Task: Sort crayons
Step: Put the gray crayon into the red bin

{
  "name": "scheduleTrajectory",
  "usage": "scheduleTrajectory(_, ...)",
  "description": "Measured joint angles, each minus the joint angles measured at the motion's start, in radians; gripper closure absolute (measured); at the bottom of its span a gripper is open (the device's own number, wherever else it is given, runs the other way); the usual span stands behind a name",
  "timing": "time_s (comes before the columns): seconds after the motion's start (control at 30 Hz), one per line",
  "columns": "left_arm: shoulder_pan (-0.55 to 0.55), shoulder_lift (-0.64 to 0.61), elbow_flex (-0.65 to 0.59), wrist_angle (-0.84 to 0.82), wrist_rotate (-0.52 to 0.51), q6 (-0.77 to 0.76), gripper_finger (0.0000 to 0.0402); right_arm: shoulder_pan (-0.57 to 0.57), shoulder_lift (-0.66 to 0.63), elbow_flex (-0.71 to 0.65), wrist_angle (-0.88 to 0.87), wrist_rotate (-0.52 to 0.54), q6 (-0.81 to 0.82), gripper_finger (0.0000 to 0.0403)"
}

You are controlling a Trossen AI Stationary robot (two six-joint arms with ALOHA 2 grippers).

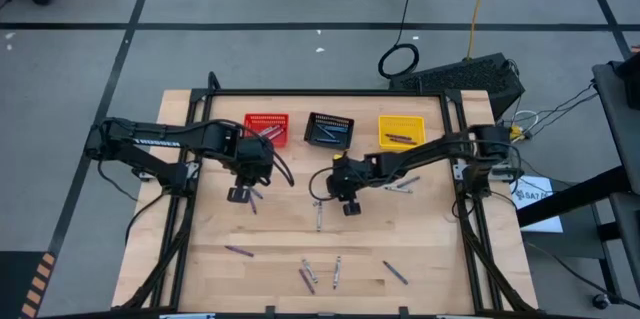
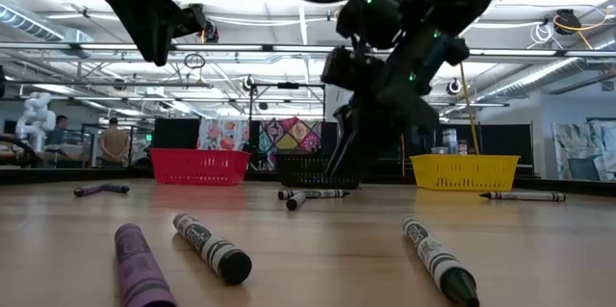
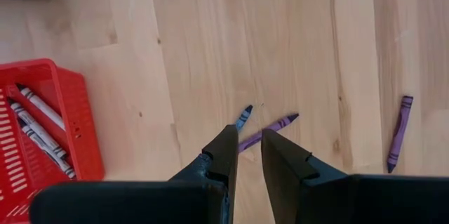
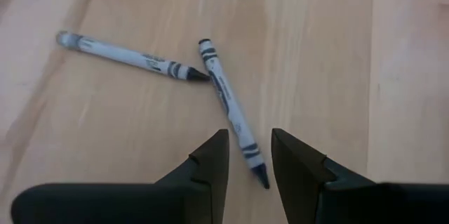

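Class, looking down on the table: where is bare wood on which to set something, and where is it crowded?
Free: the wood between the left gripper and the lone purple crayon; also the table's right side. Crowded: the back row of red, black and yellow baskets, and the front-centre crayon cluster.

Left arm: reaching in from the left edge, elbow bent, forearm stretched toward the middle of the counter.
Left gripper (image 1: 238,194): hanging above the counter, pointing down, not touching the wood.
Left fingers (image 3: 221,155): slightly apart, a narrow gap between the tips, nothing in between.
Right arm: coming in from the right edge, slanting across toward the centre.
Right gripper (image 1: 351,207): down low near the middle, tilted toward the counter.
Right fingers (image 4: 214,155): parted, tips apart, nothing clamped between them.
Spacing: the two grippers sit apart, left one nearer the left side.
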State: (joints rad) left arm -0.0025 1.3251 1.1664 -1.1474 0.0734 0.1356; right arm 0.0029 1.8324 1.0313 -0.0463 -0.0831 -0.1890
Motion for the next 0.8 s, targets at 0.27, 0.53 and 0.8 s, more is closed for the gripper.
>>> scheduleTrajectory(0.27,0.0,0.0,0.0,0.019,-0.004,0.0,0.0338,-0.011,0.054,0.0,0.027,-0.001,-0.007,0.0307)
scheduleTrajectory(0.53,0.0,0.0,0.0,0.019,-0.004,0.002,0.0338,-0.012,0.071,0.003,0.023,-0.021,-0.007,0.0316)
scheduleTrajectory(0.8,0.001,0.0,0.0,0.024,-0.004,0.003,0.0338,-0.016,0.072,0.002,0.017,-0.029,0.003,0.0386)
